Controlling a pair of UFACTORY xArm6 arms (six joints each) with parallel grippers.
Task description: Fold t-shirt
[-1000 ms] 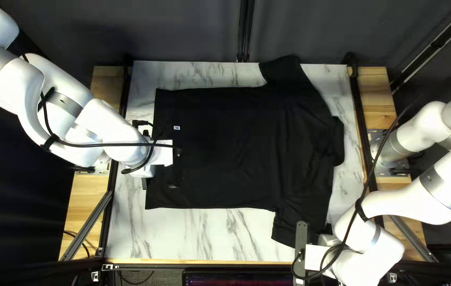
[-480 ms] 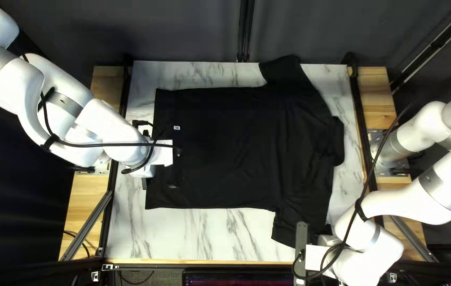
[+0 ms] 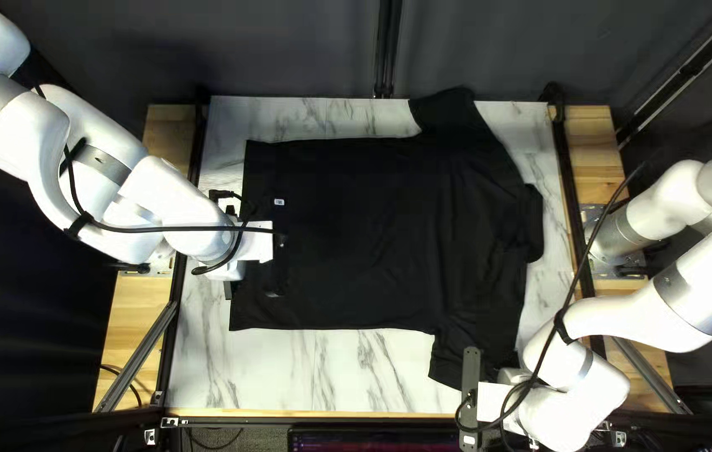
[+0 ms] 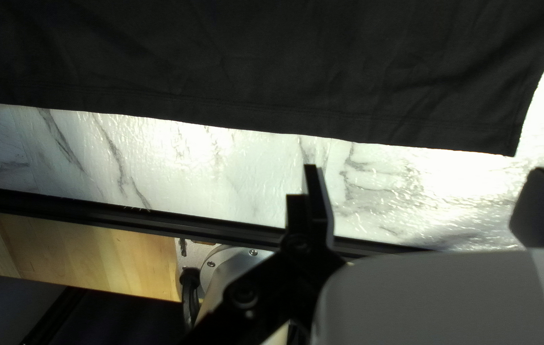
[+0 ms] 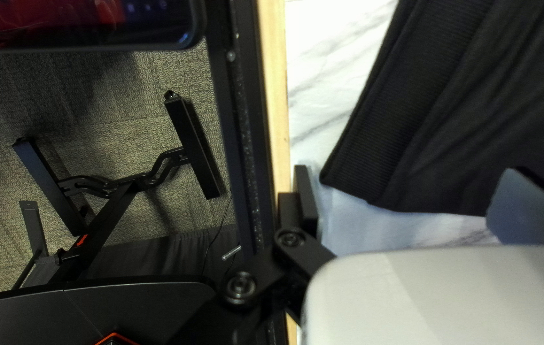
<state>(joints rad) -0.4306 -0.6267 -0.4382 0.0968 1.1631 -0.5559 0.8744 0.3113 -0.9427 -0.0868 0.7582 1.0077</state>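
Black t-shirt (image 3: 356,234) flat mid-frame in the top left view, long axis left-right, hem (image 4: 253,118) at left, collar (image 3: 534,222) at right. Both grippers wide, no cloth held. Left gripper (image 4: 427,171) has the hem just ahead. Right gripper (image 5: 411,171) is nearer the lower-right sleeve (image 3: 461,356), cuff (image 5: 396,121) ahead of it; likely grip that, fold up-frame

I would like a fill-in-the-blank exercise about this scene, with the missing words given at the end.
The t-shirt is ____ in colour.
The gripper nearer to its bottom hem is my ____ one.
My right gripper, near a sleeve, is not shut but ____.
Missing words: black; left; open.
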